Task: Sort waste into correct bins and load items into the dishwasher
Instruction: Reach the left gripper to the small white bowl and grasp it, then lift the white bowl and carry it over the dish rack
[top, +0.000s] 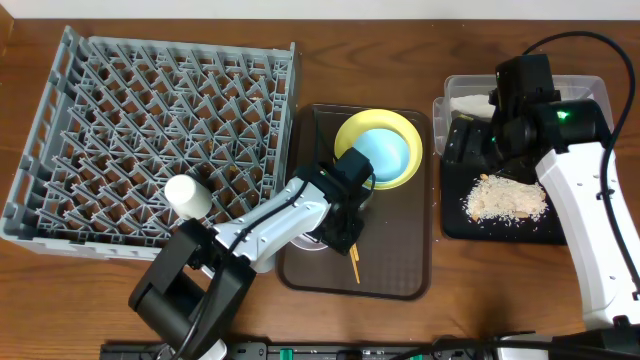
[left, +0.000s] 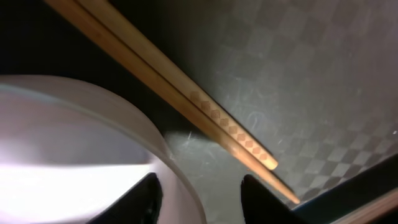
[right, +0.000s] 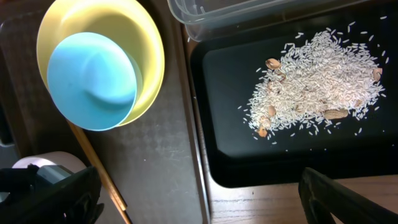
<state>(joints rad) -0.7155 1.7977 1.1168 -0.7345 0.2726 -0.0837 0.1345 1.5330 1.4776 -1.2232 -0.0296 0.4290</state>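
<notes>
Overhead: holding the left gripper low over the brown serving tray, wooden chopsticks just beside; holding the right gripper above the border of clear tub and black tray; showing a crumpled napkin in the tub, rice scraps on the black tray, a light-blue bowl nested in the yellow plate, a white cup at the grey dish rack's near edge

Left wrist: holding fingers spread either side of the white bowl rim, gripping nothing; chopsticks lying paired just beyond

Right wrist: holding fingers spread wide, empty, above the black tray's near edge
</notes>
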